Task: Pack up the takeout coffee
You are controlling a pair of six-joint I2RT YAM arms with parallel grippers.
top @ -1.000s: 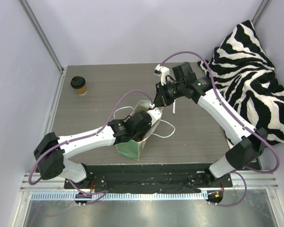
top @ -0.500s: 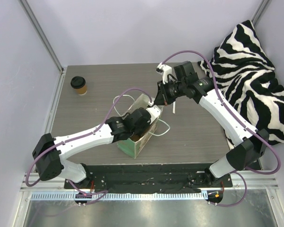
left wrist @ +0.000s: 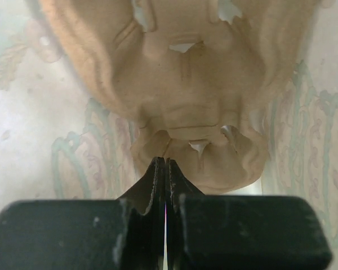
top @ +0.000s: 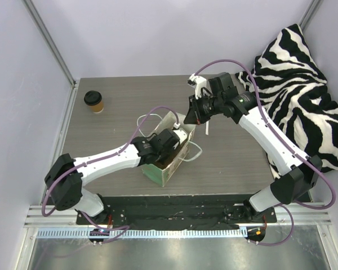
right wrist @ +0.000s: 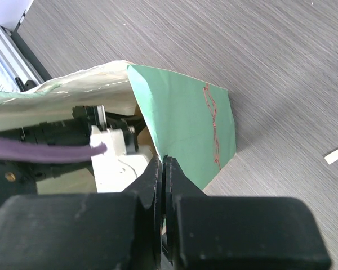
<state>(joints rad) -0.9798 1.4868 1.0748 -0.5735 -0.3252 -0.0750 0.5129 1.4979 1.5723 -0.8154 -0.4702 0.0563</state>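
1. Dark grey wood-grain desk (top: pixel 118 101). Bears every item below except item 2.
2. Black-and-white zebra-striped cushion (top: pixel 296 67). Lies off the far-right corner and along the right edge.
3. Mint-green paper bag with white string handles (right wrist: pixel 186 124). Sits mid-desk towards the near edge, tilted, with its mouth open. The right gripper (right wrist: pixel 162 160) has its fingers pressed together on the bag's far rim.
4. Brown moulded-pulp cup carrier (left wrist: pixel 186 84). Sits inside the bag. The left gripper (left wrist: pixel 165 164) reaches into the mouth, fingers closed and apparently pinching the carrier's near rim. Whether the carrier sits flat on the bag's floor cannot be told.
5. Small tan paper cup with black plastic lid, the takeout coffee (top: pixel 94 101). Stands upright near the far-left corner, well apart from the bag and both arms, and is not yet packed.
6. White paper strip (top: pixel 206 129). Lies on the bare desk just right of the bag.

Handling note, as a judgement: the step is seating the carrier. The right grip should hold the rim taut so the mouth stays wide. The left should press the carrier level to the bottom, let go, and draw straight out clear of the string handles. After that the coffee can be fetched.
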